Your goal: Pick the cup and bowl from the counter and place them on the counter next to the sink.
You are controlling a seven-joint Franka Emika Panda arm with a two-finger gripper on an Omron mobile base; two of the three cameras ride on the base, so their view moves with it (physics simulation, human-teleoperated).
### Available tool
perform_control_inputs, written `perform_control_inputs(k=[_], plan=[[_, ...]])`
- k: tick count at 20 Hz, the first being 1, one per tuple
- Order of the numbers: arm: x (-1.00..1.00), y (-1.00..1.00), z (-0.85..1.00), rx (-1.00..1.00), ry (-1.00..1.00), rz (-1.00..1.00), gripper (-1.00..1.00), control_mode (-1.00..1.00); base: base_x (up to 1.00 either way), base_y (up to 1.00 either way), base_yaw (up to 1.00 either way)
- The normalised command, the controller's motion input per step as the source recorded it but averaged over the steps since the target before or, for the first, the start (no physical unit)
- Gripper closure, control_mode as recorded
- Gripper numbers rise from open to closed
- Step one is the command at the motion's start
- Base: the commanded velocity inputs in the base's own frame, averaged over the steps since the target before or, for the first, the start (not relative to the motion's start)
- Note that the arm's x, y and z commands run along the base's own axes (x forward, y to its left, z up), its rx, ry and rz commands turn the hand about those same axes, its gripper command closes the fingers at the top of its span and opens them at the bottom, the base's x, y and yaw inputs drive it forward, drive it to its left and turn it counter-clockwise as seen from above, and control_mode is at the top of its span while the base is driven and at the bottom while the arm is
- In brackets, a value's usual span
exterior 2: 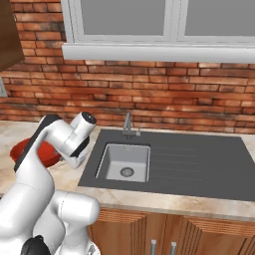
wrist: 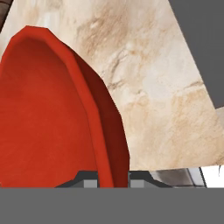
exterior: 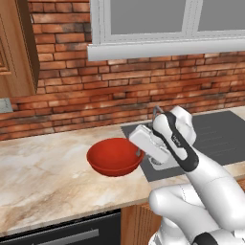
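The red bowl [exterior: 114, 157] sits low over the beige counter [exterior: 43, 179], just left of the sink [exterior: 217, 136]; whether it touches the stone I cannot tell. My gripper [exterior: 140, 153] is shut on the bowl's right rim. In the hand view the rim of the bowl [wrist: 65, 113] runs down between the two fingertips of the gripper [wrist: 113, 177]. From the right base view the bowl [exterior 2: 51, 151] peeks out behind my arm, left of the sink [exterior 2: 124, 162]. The cup is out of view.
A slim faucet [exterior 2: 128, 123] stands behind the basin, with a ribbed drainboard [exterior 2: 194, 159] to its right. A brick wall and a window sill [exterior: 167, 48] rise behind the counter. A wooden wall cabinet [exterior: 16, 48] hangs at the upper left.
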Motion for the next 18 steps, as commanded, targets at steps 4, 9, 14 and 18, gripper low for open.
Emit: perform_control_inputs(k=[4,9,14,18], plan=[[-0.03,-0.38,-0.08,0.00,0.00,-0.01,1.00,-1.00,0.00,0.00,0.00],[0.07,-0.35,-0.07,0.00,0.00,0.00,1.00,-1.00,0.00,0.00,0.00],[0.39,0.00,-0.19,-0.04,0.00,-0.07,1.00,-1.00,0.00,0.00,0.00],[0.33,0.00,-0.18,-0.06,0.00,-0.09,1.00,-1.00,0.00,0.00,0.00]])
